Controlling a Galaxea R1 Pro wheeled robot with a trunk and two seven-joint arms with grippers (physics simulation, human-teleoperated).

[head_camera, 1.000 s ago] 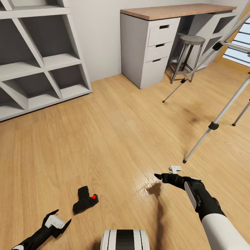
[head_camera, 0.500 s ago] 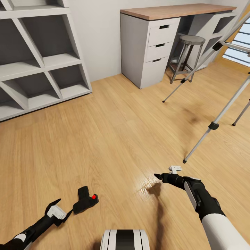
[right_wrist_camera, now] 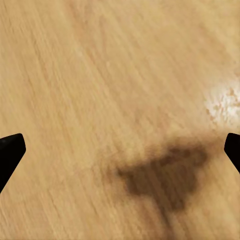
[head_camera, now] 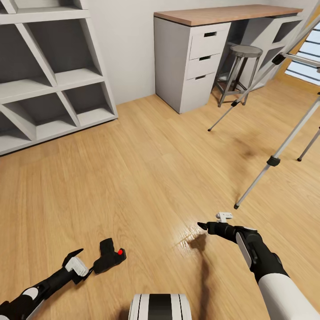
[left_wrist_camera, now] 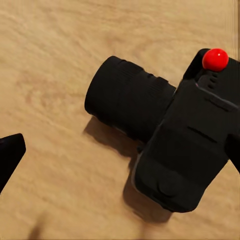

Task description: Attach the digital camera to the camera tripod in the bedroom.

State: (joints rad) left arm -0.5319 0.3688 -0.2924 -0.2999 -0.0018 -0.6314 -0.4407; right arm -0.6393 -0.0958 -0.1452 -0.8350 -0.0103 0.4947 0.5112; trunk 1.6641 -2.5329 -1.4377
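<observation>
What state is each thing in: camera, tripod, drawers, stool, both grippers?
camera: lying on the floor, not gripped
tripod: standing, legs spread, no camera seen on it
drawers: all three shut
stool: upright by the desk
left gripper: open, at the camera
right gripper: open, empty, above the floor

White slanted shelves [head_camera: 49, 80] are standing at the left wall, a drawer cabinet [head_camera: 191, 62] is sitting under a wooden desktop [head_camera: 222, 13], and a round grey stool [head_camera: 242, 66] is tucked beside it.
</observation>
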